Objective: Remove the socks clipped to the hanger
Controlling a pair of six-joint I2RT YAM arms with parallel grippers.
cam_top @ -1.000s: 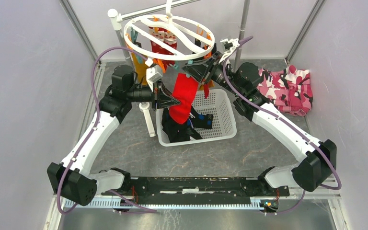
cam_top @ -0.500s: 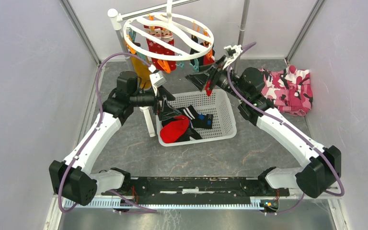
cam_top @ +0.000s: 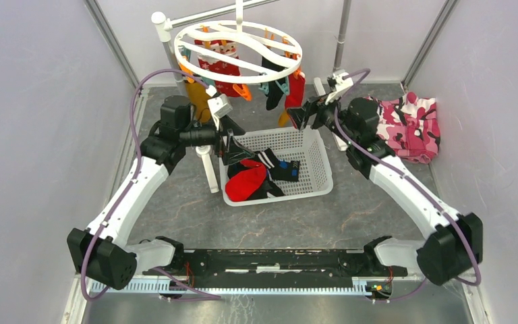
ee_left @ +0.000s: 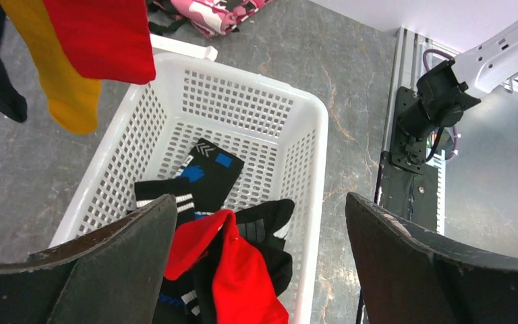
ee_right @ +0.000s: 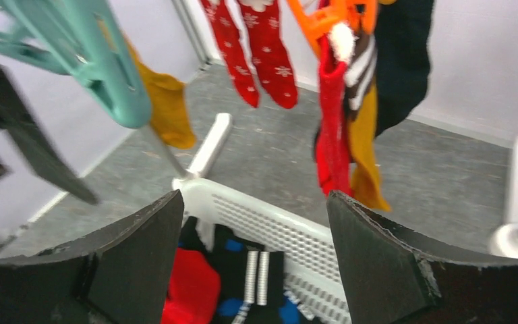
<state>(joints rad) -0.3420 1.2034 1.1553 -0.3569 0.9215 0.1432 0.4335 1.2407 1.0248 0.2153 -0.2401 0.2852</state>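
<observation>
The grey worktop [cam_top: 175, 202] is spread out beneath both grippers. Above and beyond them the hanger [cam_top: 270, 28] is hung from its pole, ring roughly level, and socks are clipped to it. The white basket [cam_top: 276, 196] is set directly under the left gripper [cam_top: 231, 147], and below and ahead of the right gripper [cam_top: 303, 116]. A pink camouflage cloth [cam_top: 411, 125] is laid on the worktop to the outer side of the right gripper, well apart from it.

Now the socks. A pair of red snowflake socks [ee_right: 270, 57] is seen dangling ahead of the right gripper, on the far side of the ring. Just before its spread fingers a red sock [ee_right: 334, 135] is hung, with a mustard sock [ee_right: 364, 155] and a black sock [ee_right: 401, 61] right behind it. Down in the basket, below the left gripper, a loose red sock [ee_left: 243, 277] is heaped on black socks with blue marks [ee_left: 209, 165].

The left gripper is held wide apart and nothing is gripped. The right gripper is likewise released, jaws parted and empty.
</observation>
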